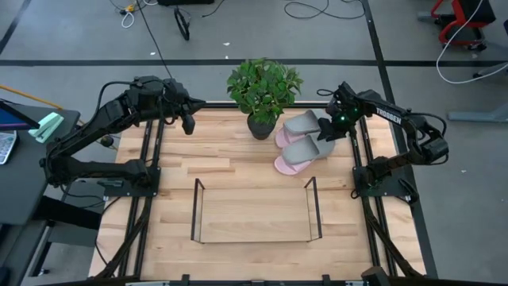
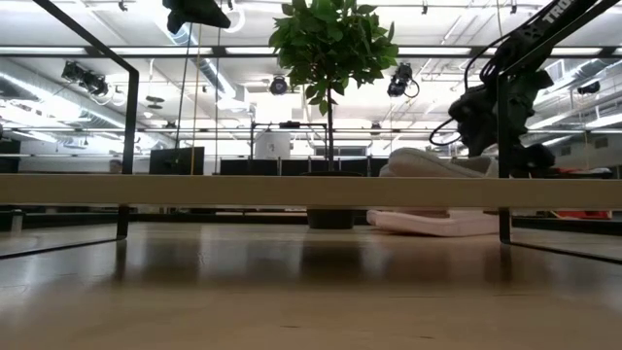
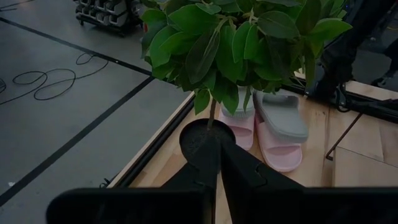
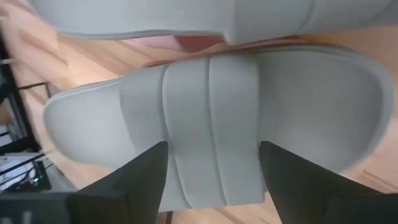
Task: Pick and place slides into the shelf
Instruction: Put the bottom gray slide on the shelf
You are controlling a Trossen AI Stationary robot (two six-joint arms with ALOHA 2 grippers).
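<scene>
Two grey slides (image 1: 308, 148) (image 1: 304, 122) lie on top of two pale pink slides (image 1: 283, 165) (image 1: 280, 137) at the table's far right, beside a potted plant. My right gripper (image 1: 327, 133) is open just over the nearer grey slide (image 4: 211, 81). Its fingers (image 4: 146, 171) stand on either side of the slide's broad strap (image 4: 211, 180); I see no touch. My left gripper (image 1: 189, 121) is shut and empty, raised at the table's far left. The black wire shelf (image 1: 195, 208) stands at the table's near middle and holds nothing.
The potted plant (image 1: 263, 87) stands at the far middle, right beside the slides, with its leaves spreading over them. Black rail frames (image 1: 151, 159) run along the table's left and right sides. Bare wood lies between the slides and the shelf.
</scene>
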